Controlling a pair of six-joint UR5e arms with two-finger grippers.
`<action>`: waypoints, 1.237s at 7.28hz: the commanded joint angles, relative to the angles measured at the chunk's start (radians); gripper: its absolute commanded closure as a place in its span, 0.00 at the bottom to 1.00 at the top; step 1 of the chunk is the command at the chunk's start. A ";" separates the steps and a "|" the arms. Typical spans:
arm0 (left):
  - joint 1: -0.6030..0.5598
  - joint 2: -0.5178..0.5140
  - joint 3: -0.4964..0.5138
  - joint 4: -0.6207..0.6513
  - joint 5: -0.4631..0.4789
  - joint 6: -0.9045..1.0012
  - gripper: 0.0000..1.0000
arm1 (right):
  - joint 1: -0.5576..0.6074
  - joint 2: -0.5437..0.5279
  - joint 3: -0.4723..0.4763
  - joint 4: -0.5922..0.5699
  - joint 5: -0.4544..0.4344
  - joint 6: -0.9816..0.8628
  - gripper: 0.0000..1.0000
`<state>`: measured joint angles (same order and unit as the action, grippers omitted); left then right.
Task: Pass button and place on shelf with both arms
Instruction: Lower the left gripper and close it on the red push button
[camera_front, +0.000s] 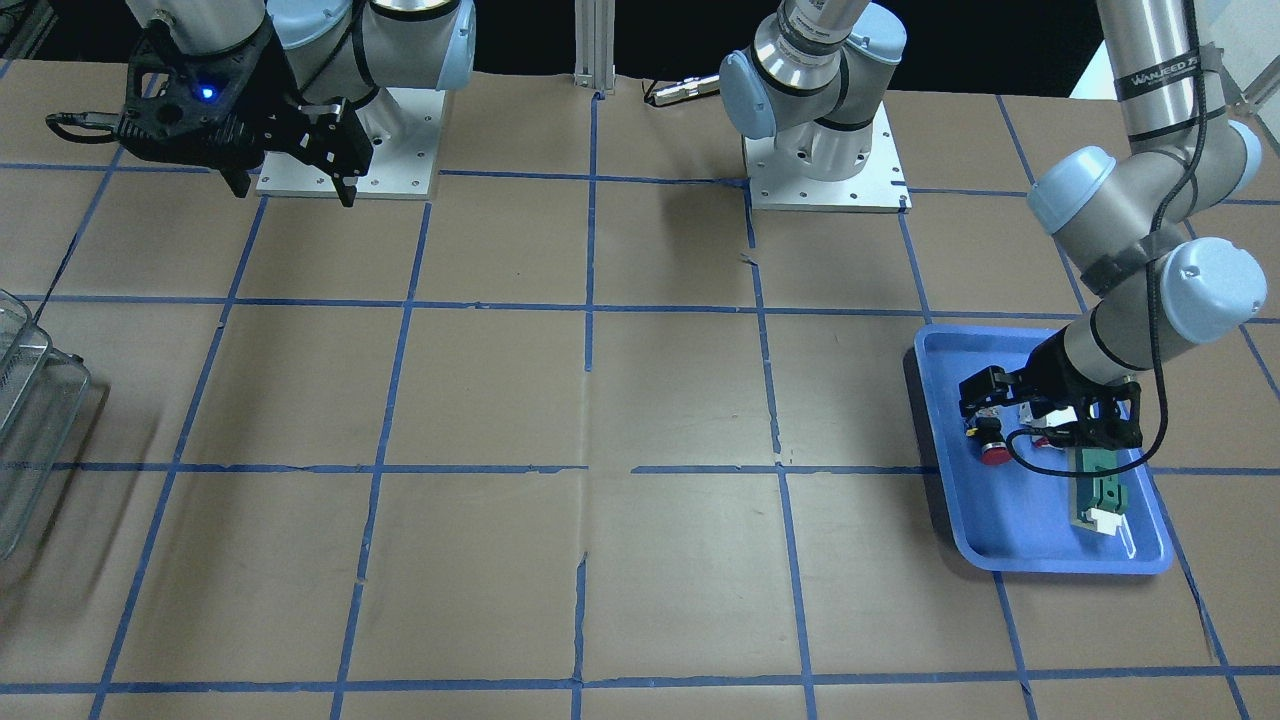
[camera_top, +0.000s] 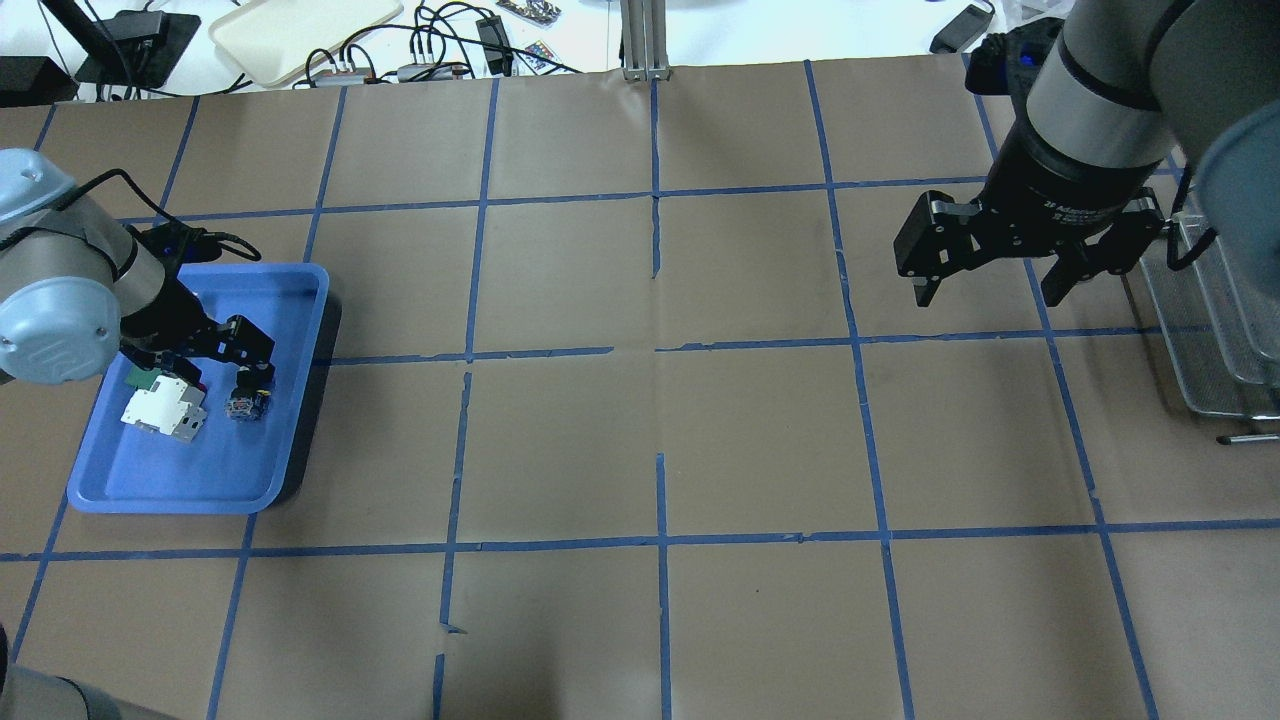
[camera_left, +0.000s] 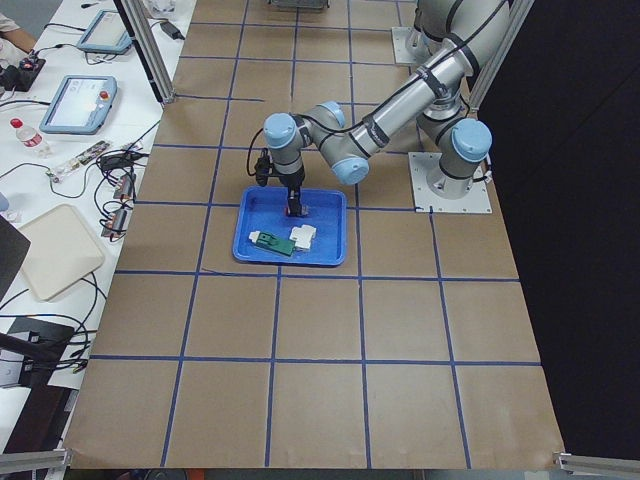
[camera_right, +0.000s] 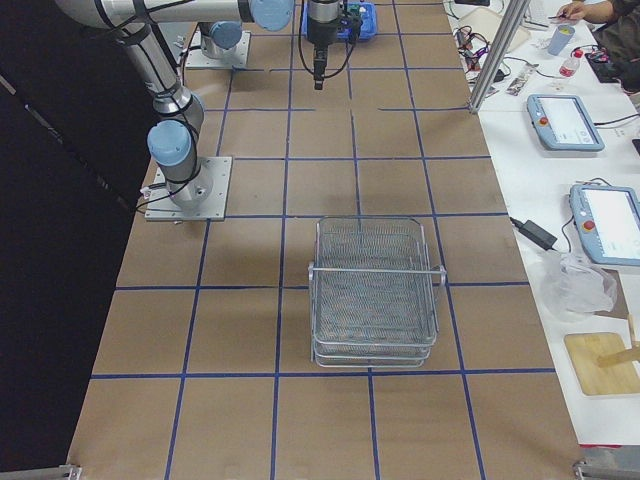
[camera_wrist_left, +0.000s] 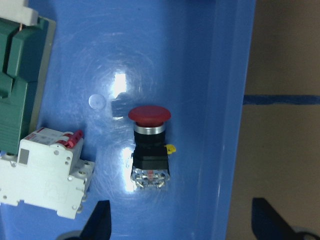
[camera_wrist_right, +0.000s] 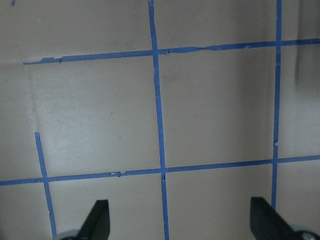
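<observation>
The button (camera_wrist_left: 150, 145) lies on its side in the blue tray (camera_wrist_left: 220, 100), red cap away from the wrist camera, black rear block toward it. It also shows in the overhead view (camera_top: 247, 405) and the front view (camera_front: 994, 455). My left gripper (camera_wrist_left: 182, 225) is open and empty, low over the tray, with its fingers either side of the button and apart from it (camera_top: 215, 365). My right gripper (camera_top: 990, 288) is open and empty, hanging above bare table next to the wire-mesh shelf (camera_top: 1220, 320). The shelf stands empty (camera_right: 375, 290).
In the tray (camera_top: 180, 480), a white blocky part with red marks (camera_wrist_left: 45, 172) and a flat green part (camera_wrist_left: 17, 95) lie close beside the button. Brown paper with blue tape lines covers the table between tray and shelf. Cables and tablets lie beyond the table's edge.
</observation>
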<state>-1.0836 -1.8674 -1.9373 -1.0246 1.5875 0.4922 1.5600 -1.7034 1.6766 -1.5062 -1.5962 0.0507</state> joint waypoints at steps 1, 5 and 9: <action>0.025 -0.022 -0.031 0.026 -0.001 0.017 0.00 | 0.000 0.001 0.000 0.001 -0.001 -0.003 0.00; 0.033 -0.027 -0.074 0.038 0.019 0.020 0.00 | 0.000 0.001 0.000 0.003 -0.001 0.001 0.00; 0.036 -0.036 -0.074 0.061 0.017 0.023 0.35 | -0.001 0.001 0.000 0.010 -0.001 0.000 0.00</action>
<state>-1.0485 -1.9027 -2.0106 -0.9676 1.6046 0.5160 1.5588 -1.7028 1.6766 -1.5012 -1.5969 0.0517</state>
